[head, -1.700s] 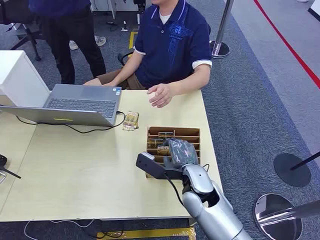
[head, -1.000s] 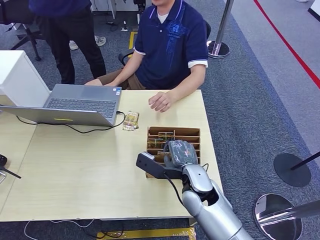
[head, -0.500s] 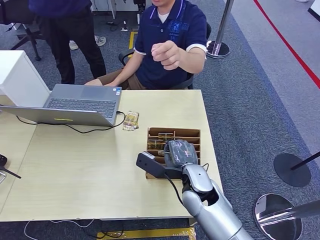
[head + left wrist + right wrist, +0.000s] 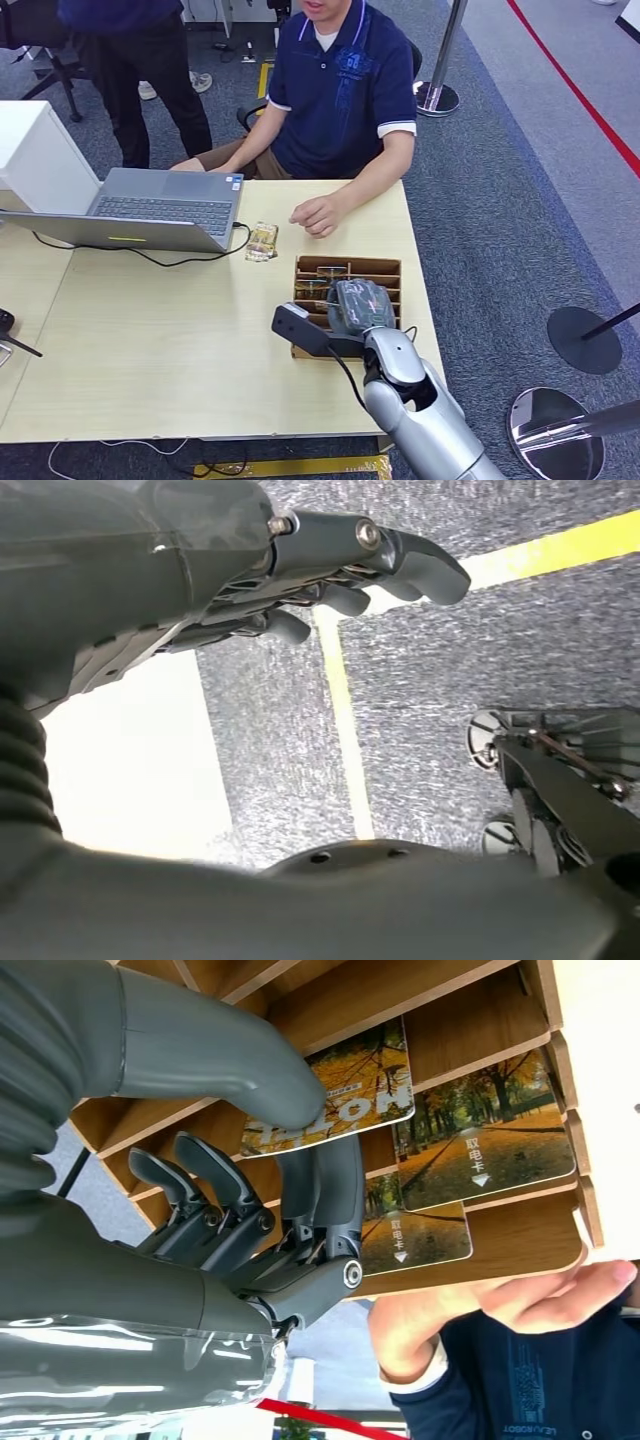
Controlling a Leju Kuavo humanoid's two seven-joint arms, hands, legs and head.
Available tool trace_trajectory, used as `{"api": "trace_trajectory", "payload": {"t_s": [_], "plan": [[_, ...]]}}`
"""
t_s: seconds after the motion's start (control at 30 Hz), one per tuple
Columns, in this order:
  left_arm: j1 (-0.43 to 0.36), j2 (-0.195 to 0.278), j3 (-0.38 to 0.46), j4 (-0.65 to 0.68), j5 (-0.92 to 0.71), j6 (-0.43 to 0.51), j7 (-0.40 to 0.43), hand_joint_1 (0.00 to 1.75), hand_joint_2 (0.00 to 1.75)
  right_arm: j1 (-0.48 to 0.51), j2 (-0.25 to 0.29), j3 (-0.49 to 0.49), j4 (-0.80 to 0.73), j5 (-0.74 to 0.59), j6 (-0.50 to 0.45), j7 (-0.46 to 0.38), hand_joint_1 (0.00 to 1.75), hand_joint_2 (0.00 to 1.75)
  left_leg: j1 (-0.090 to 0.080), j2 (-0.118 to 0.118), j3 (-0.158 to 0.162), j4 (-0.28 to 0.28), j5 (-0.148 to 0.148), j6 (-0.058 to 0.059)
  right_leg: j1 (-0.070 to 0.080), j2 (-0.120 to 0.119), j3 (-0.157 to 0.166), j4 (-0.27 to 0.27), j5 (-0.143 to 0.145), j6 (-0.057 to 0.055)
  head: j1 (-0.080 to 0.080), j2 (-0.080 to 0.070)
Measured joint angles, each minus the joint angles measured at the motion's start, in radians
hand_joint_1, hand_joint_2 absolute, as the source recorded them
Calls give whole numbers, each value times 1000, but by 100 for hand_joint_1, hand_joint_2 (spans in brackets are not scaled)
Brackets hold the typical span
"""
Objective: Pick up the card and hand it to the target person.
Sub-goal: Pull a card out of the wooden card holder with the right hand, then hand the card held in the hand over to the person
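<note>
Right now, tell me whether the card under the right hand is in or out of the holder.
In. The card lies in the wooden holder, thumb and fingers pinching its edge.

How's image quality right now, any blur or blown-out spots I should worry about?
Head view: sharp and evenly lit, with the right hand over the card rack. Right wrist view: cards crisp, their print readable; table edge washed out white. Left wrist view: carpet streaky and soft, a pale patch overexposed beside the left hand.
</note>
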Motion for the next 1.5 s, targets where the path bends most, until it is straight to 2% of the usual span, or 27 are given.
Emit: {"api": "trace_trajectory", "payload": {"t_s": [0.5, 0.7, 1.17, 1.5], "plan": [[0, 1, 0, 0, 0, 0, -5, 0, 175, 0, 3, 0, 0, 0, 0, -1, 162, 175, 0, 0, 0, 0, 0, 0, 0, 0, 0, 0, 0, 0, 0, 0], [0, 1, 0, 0, 2, 1, 7, 0, 175, 1, 3, 0, -5, -14, -1, -30, 162, 175, 0, 0, 0, 1, 0, 0, 0, 0, 0, 0, 0, 0, 0, 0], [4, 1, 0, 0, 2, -1, 11, 0, 175, 12, -32, -1, -270, -55, -25, -84, 162, 175, 0, 0, 0, 1, 0, 0, 0, 0, 0, 0, 0, 1, 0, 0], [4, 1, 0, 0, 2, -3, 13, 0, 175, -16, -49, -19, -318, -96, -24, -113, 162, 175, -1, 0, -1, 1, 1, 1, -1, 0, 0, 0, 2, 1, 0, 0]]}}
